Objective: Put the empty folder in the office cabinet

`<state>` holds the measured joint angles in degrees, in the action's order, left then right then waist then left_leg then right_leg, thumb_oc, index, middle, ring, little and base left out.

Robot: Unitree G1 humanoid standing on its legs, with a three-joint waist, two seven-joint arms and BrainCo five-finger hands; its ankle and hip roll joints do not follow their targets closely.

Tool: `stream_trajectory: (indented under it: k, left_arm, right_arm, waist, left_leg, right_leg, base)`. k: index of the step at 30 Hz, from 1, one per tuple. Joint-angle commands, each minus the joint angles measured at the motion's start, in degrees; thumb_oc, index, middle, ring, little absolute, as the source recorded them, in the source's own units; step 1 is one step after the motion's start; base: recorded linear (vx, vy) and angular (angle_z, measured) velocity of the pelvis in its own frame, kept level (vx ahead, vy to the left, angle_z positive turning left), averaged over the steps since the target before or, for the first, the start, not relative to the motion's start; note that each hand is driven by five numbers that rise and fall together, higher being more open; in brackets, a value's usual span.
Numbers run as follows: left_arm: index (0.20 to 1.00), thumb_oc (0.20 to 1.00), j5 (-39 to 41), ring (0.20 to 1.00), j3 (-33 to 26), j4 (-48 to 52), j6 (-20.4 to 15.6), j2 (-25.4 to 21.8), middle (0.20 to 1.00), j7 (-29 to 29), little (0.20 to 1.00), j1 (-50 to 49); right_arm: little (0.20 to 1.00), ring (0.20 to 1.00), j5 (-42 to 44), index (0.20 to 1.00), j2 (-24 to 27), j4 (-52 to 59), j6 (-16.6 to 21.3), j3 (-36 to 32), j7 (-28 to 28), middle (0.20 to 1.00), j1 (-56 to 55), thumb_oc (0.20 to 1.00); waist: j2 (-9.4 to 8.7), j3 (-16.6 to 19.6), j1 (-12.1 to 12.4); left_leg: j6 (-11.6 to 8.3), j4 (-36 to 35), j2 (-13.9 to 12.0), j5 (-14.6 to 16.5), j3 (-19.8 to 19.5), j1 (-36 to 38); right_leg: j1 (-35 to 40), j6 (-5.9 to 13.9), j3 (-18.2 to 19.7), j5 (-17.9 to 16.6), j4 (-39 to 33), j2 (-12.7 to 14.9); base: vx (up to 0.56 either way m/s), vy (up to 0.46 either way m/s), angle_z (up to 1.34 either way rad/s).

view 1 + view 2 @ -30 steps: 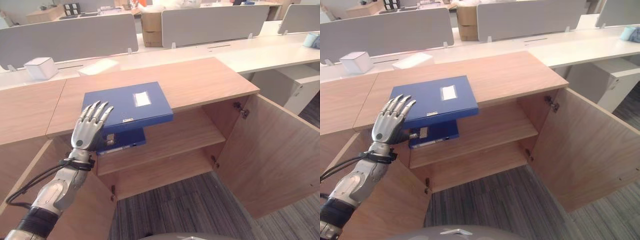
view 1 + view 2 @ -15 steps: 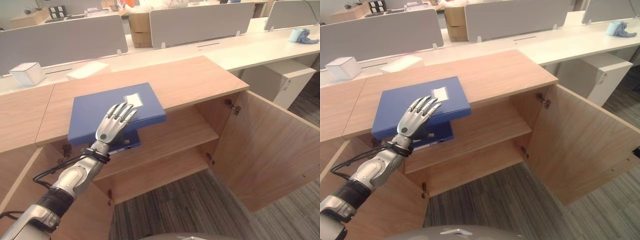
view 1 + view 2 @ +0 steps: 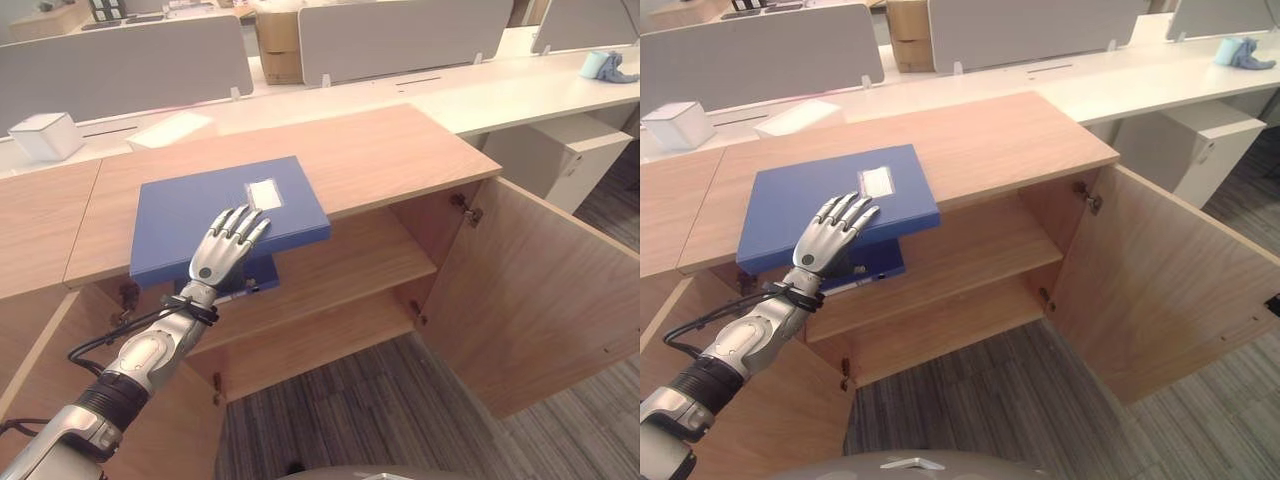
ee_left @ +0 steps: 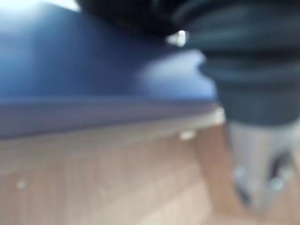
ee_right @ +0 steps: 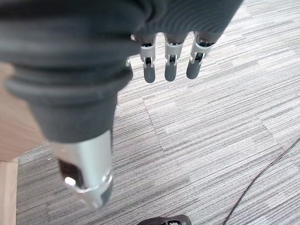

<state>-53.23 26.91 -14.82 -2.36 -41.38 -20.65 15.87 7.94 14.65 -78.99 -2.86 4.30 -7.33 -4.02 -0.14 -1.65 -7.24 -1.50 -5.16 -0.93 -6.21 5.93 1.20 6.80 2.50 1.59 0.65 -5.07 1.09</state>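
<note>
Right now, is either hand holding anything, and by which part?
Nothing is held. The left hand lies flat with straight fingers on the blue folder atop the cabinet. The right hand hangs empty over the floor.

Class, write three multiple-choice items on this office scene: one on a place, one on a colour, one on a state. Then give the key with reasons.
1. Where does the top folder lie?
A on the cabinet top
B on the floor
C on the lower shelf

2. What colour is it?
A red
B blue
C green

3. How stands the right cabinet door?
A shut
B missing
C open

Key: 1 A, it lies flat on the cabinet top under the left robot hand. 2 B, its cover is blue. 3 C, it is swung out, baring both shelves.
</note>
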Motion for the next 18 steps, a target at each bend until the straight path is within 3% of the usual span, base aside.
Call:
stream_trajectory:
  k: [1,18]
  left_arm:
    - [1.0,1.0,-0.47,1.0,-3.72,-4.41,2.65,0.36,1.0,-1.35,1.0,6.61]
    - [1.0,1.0,1.48,1.0,-7.55,-3.64,3.6,1.8,1.0,-2.88,1.0,4.97]
  right_arm:
    - [1.0,1.0,1.46,1.0,2.0,-1.99,0.17,-0.24,-1.86,1.0,2.67,1.0]
    - [1.0,1.0,1.62,1.0,1.2,-2.23,0.08,-0.1,-2.23,1.0,2.71,1.0]
  waist:
    - [-1.66,-1.27,0.38]
    - [-2.74,-1.22,0.89]
  left_leg:
    - [-2.29,0.16,-2.65,7.3,1.2,2.54]
    - [-2.54,0.16,-2.9,7.29,1.18,2.27]
  right_leg:
    - [-0.81,4.65,-2.74,0.01,0.07,1.93]
    - [-1.16,4.73,-2.82,-0.25,0.07,1.8]
  base:
    - [0.0,0.0,0.0]
    - [0.0,0.001,0.0]
